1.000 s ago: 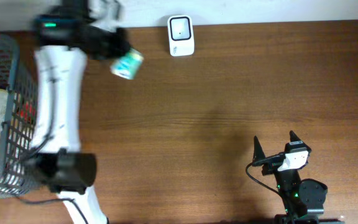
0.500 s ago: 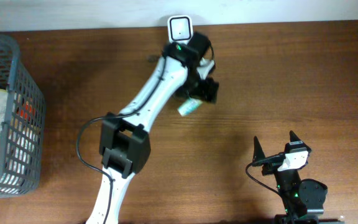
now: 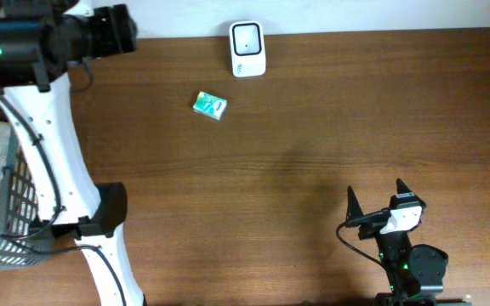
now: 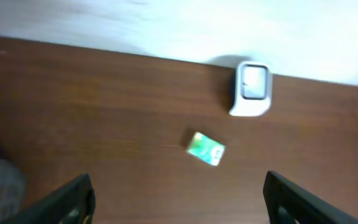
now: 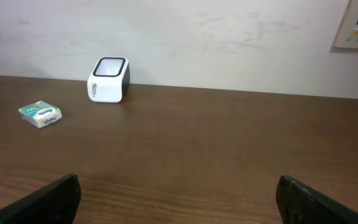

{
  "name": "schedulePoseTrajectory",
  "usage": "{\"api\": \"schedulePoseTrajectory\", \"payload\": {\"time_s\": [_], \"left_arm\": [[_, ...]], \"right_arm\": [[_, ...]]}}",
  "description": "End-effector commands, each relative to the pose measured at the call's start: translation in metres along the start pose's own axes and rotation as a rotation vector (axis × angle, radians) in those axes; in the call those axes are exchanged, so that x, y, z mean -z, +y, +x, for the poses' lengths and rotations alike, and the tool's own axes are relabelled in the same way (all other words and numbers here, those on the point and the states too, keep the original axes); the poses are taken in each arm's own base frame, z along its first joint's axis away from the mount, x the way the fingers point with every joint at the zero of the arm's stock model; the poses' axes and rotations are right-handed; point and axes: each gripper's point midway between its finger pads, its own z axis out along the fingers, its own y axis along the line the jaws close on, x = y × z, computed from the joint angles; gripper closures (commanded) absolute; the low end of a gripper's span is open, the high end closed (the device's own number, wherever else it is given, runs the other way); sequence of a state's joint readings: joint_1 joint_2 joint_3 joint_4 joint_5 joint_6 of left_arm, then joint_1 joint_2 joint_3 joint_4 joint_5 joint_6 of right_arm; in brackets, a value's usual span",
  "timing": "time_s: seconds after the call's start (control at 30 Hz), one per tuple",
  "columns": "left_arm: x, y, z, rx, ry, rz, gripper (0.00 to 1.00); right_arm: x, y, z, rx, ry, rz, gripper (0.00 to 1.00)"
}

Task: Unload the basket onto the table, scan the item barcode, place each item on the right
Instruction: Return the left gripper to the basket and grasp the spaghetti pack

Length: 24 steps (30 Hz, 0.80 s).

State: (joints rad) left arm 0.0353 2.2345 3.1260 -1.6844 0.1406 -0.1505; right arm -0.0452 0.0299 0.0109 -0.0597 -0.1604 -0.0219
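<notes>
Lying loose, the green packet (image 4: 205,148) sits well beyond the spread left pincer (image 4: 179,185).

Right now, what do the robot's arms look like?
The left arm has white tube links, chunky black joints, a thin black cable and a small green light. The right arm is mostly black with a white block and a green light; the right gripper has two pointy black fingers.

A small green-and-white packet (image 3: 210,105) lies flat on the bench (image 3: 330,144), skewed to its edges, with nothing touching it. A white barcode scanner (image 3: 247,48) with a dark-framed window stands at the bench's far edge, near the packet but apart from it.
</notes>
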Motion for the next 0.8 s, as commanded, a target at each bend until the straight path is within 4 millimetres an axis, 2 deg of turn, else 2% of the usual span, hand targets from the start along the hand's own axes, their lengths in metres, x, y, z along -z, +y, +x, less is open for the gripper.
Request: {"api": "schedulePoseTrajectory", "payload": {"time_s": [0.0,0.07,0.2,0.23,0.27,0.3,0.33,0.43,0.47,0.5,0.57,0.67,0.73,0.77], "left_arm": [[0.033,0.051,-0.012,0.066,-0.076,-0.104,0.16],[0.059,0.089,-0.017,0.126,-0.126,-0.178,0.16],[0.094,0.164,-0.015,0.247,-0.179,-0.369,0.16],[0.101,0.187,-0.010,0.315,-0.184,-0.407,0.16],[0.107,0.205,-0.006,0.371,-0.187,-0.449,0.21],[0.114,0.235,0.005,0.431,-0.172,-0.521,0.21],[0.116,0.255,0.015,0.470,-0.143,-0.557,0.21],[0.094,0.304,0.063,0.568,0.054,-0.630,0.14],[0.083,0.321,0.089,0.611,0.155,-0.660,0.14],[0.075,0.331,0.106,0.632,0.222,-0.673,0.13],[0.046,0.352,0.150,0.608,0.394,-0.646,0.14],[0.007,0.359,0.193,0.526,0.548,-0.564,0.16],[-0.040,0.351,0.231,0.425,0.633,-0.399,0.23],[-0.051,0.350,0.244,0.395,0.657,-0.372,0.24]], "right_arm": [[0.000,0.001,0.003,-0.009,0.005,-0.008,0.01],[0.000,0.001,0.003,-0.009,0.005,-0.008,0.01],[0.000,0.001,0.003,-0.009,0.005,-0.008,0.02],[0.000,0.001,0.003,-0.009,0.005,-0.008,0.01],[0.000,0.001,0.003,-0.009,0.005,-0.007,0.01],[0.000,0.001,0.003,-0.009,0.005,-0.008,0.01],[0.000,0.001,0.003,-0.009,0.005,-0.008,0.01],[0.000,0.001,0.003,-0.009,0.005,-0.008,0.01],[0.000,0.001,0.003,-0.009,0.005,-0.008,0.01],[0.000,0.001,0.003,-0.009,0.005,-0.007,0.01],[0.000,0.001,0.003,-0.009,0.005,-0.008,0.01],[0.000,0.001,0.003,-0.009,0.005,-0.007,0.01],[0.000,0.001,0.003,-0.009,0.005,-0.008,0.01],[0.000,0.001,0.003,-0.009,0.005,-0.008,0.01]]}}
